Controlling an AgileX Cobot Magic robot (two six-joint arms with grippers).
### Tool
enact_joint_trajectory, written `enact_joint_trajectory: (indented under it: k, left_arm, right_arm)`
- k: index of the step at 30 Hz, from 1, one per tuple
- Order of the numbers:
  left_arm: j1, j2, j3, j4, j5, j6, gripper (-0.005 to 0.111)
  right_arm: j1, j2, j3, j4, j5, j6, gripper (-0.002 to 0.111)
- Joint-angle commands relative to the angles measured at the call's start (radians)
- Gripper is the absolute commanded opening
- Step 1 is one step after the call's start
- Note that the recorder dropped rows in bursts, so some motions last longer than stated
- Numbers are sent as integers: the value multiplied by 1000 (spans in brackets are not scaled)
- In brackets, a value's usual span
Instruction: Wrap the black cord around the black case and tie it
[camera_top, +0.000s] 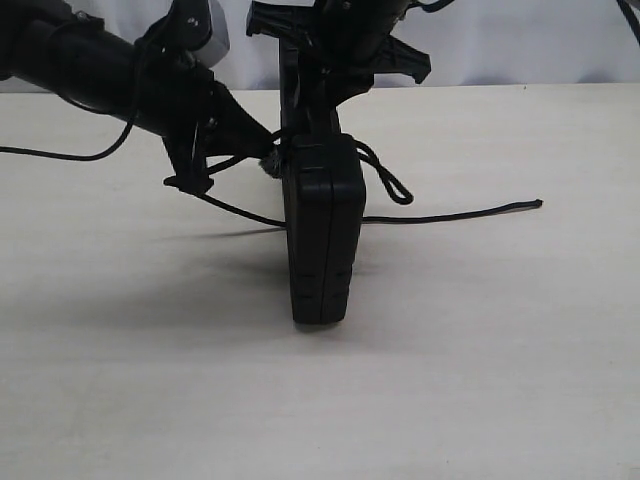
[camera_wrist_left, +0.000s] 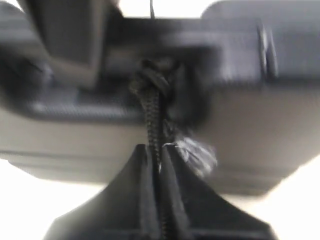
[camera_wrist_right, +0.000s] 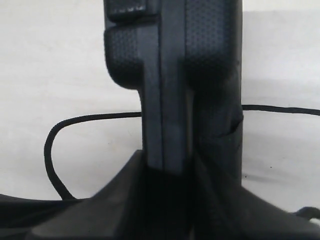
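A pale tabletop (camera_top: 120, 380) carries the black case (camera_top: 322, 240), standing on edge near the middle. Its upper part is lost behind the right hand (camera_wrist_right: 167, 167), whose fingers clamp the case between them. The left hand (camera_wrist_left: 157, 152), reaching in at the case's left face, is pinched tight on the black cord (camera_top: 450, 214) just short of a knot (camera_wrist_left: 152, 82) lying against the case. A frayed tuft (camera_wrist_left: 197, 152) shows beside the fingers, though that close view is blurred. One cord end trails right across the tabletop, and a loop hangs off the case's right side. The cord's run behind the case is hidden.
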Motion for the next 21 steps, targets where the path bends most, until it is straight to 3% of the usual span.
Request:
enact_joint_trajectory:
  k: [1, 21]
  left_arm:
    - [-2, 1, 3, -107, -1, 14, 0]
    - [-2, 1, 3, -143, -15, 22, 0]
  right_arm:
    - [0, -11, -6, 11, -23, 5, 4]
    - [0, -11, -6, 11, -23, 5, 4]
